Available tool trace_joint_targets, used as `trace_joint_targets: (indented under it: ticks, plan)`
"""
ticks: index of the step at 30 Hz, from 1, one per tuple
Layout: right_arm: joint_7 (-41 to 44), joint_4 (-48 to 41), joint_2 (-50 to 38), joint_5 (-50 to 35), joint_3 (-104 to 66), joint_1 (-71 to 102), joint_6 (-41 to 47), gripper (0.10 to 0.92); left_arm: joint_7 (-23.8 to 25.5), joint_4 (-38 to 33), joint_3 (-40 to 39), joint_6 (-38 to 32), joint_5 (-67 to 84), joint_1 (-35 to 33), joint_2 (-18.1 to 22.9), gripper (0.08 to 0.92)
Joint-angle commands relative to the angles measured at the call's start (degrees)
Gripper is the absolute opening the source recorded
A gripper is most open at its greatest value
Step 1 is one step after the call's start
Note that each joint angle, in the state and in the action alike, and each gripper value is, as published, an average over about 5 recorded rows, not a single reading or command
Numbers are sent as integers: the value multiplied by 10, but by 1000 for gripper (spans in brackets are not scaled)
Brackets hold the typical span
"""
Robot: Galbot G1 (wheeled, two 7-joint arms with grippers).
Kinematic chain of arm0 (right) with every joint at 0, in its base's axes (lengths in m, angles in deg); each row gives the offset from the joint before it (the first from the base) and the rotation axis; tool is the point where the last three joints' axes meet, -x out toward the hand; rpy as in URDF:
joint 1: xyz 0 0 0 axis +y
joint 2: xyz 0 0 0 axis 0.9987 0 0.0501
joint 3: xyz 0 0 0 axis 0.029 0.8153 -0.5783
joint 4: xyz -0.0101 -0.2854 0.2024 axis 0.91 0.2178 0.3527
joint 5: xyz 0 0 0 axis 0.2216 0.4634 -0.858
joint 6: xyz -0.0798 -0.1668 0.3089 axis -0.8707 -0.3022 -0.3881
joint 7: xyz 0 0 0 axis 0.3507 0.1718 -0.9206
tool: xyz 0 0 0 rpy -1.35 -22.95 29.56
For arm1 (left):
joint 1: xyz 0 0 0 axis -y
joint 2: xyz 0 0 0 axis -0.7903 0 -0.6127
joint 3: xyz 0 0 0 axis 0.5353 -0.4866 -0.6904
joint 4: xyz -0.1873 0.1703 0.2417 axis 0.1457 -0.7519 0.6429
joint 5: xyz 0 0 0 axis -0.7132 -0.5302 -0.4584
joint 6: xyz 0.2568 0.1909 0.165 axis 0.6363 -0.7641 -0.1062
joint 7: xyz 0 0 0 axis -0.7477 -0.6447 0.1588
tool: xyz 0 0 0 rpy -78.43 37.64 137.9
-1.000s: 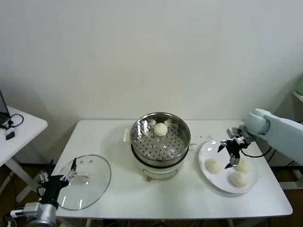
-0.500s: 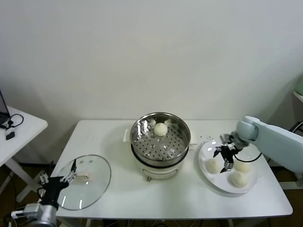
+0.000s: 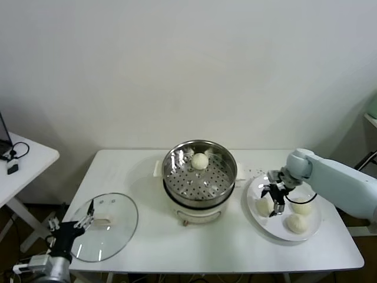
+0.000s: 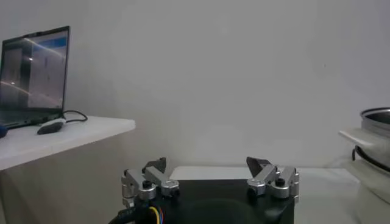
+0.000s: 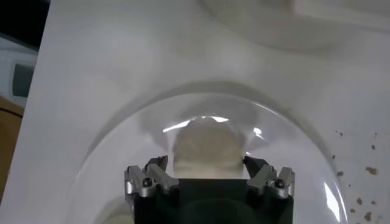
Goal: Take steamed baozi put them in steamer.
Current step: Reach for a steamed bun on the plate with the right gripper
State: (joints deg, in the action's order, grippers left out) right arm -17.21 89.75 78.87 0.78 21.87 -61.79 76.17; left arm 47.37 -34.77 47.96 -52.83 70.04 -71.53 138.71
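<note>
Backdrop: plain pale wall behind a white bench [image 3: 194,250]; second small white table [image 3: 26,159] off to the robot's left
Steamer [image 3: 199,167]: shiny metal basket with a holed floor, set on a white cooker base near the bench's middle; one bun [image 3: 199,161] lying inside, toward the far wall of the basket
Plate [image 3: 312,230]: flat, white, just to the right of the steamer; three buns on it, apart from one another
Near bun [image 3: 263,206]: on the plate's steamer-side part; seen from the right wrist as a pale dome [image 5: 207,149] between the two finger tips
Right gripper [image 3: 274,198]: low over the plate, straddling that near bun; fingers [image 5: 153,176] spread wide, one on each side of the dough; contact cannot be told
Other two buns: one [image 3: 302,206] just beyond the gripper, one [image 3: 297,223] toward the plate's front
Lid [image 3: 105,226]: round glass, flat on the bench's left front part
Left gripper [image 3: 75,225]: parked raised at the bench's left front corner, beside the lid; fingers [image 4: 268,176] released, holding nothing
</note>
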Motion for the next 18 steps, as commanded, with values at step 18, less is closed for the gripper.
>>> trace_joint_targets:
  ticks: [18]
  plan:
    - [14, -10, 8, 21, -24, 11, 1, 703, 0, -2, 1, -3, 3, -6, 2, 823]
